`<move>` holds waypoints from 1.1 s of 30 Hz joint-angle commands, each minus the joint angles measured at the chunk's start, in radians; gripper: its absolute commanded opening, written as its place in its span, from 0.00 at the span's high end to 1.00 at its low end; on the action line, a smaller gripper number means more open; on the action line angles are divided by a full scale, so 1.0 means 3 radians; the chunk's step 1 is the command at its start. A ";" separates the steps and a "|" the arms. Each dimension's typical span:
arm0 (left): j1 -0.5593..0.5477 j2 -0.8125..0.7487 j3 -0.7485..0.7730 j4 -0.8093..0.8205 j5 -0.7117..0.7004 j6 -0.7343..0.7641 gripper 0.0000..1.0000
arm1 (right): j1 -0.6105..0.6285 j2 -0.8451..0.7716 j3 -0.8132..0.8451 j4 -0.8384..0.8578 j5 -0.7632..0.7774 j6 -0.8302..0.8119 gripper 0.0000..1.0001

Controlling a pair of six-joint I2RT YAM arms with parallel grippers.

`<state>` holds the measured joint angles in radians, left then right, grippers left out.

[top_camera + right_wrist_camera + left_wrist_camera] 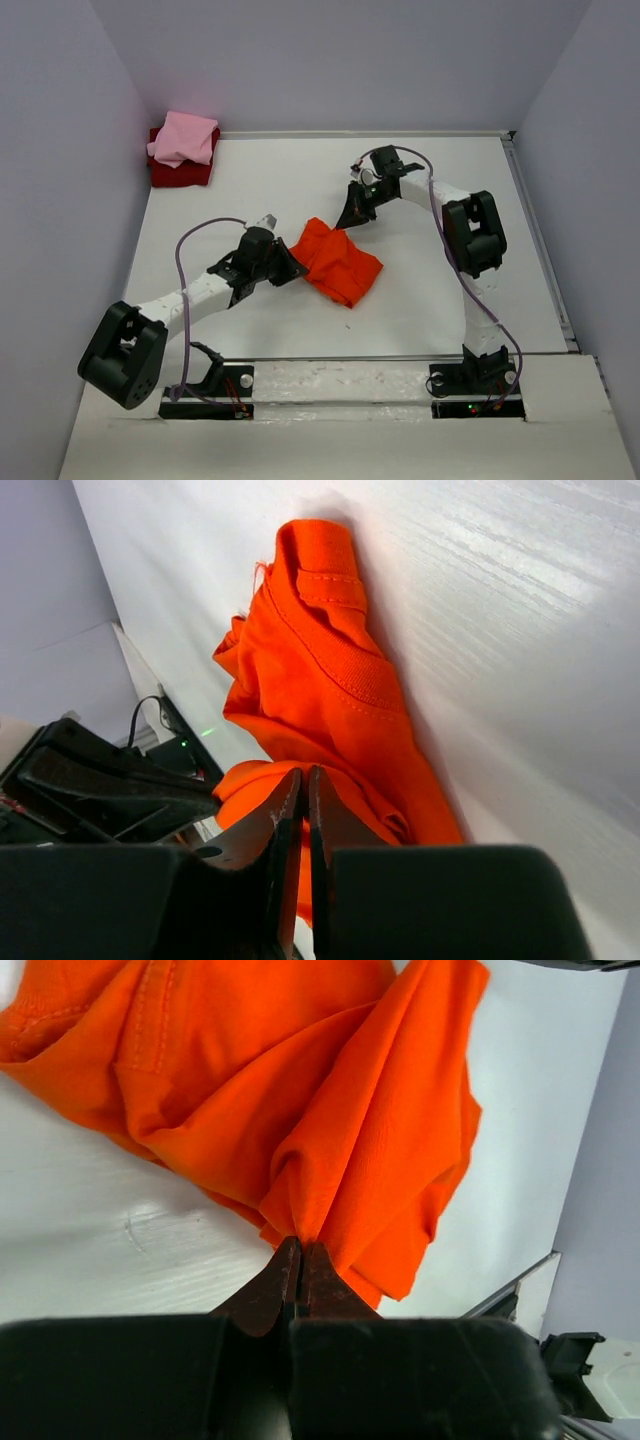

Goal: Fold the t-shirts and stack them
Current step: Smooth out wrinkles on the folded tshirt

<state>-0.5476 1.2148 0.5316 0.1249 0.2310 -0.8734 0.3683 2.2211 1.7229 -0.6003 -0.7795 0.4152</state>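
A bright orange-red t-shirt (340, 262) lies crumpled in the middle of the white table (440, 190). My left gripper (296, 268) is at its left edge, shut on a bunched fold of the cloth (330, 1150), which fans out from the fingertips (300, 1245). At the shirt's far corner is my right gripper (348, 220). Its jaws stand almost together, and their tips (304, 772) meet a raised fold of the same shirt (330, 670). A light pink t-shirt (185, 138) lies folded on a dark red one (180, 172) in the far left corner.
Grey walls close the table in on the left, back and right. A metal rail (535, 230) runs along the right edge. Both arm bases (340, 385) stand on the near ledge, and the left arm's elbow (122, 352) juts out at the near left.
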 commanded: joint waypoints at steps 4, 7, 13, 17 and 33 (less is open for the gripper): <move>0.0025 0.0301 -0.0263 0.0043 0.0022 0.0104 0.97 | -0.0087 0.0087 -0.0026 0.0595 0.0077 0.0002 0.73; 0.0066 0.0491 -0.0314 0.0176 0.0063 0.0053 0.98 | -0.0057 0.0082 -0.0072 0.0615 0.0113 -0.0004 0.76; 0.0245 0.0563 -0.0254 0.0218 0.0033 0.0078 0.99 | -0.0057 0.0087 -0.0103 0.0651 0.0149 -0.0014 0.75; 0.0296 0.0517 -0.0080 0.0060 -0.0048 0.0165 0.98 | -0.0057 0.0006 -0.0129 0.0646 0.0144 -0.0029 0.70; 0.0404 -0.0061 0.0861 -0.0662 -0.0494 0.0743 0.01 | -0.0057 -0.0736 -0.0813 0.0416 0.0144 -0.0142 0.71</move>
<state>-0.4393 1.2098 0.7353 -0.0109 0.1150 -0.7071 0.3473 2.0697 1.5265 -0.4648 -0.7406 0.4019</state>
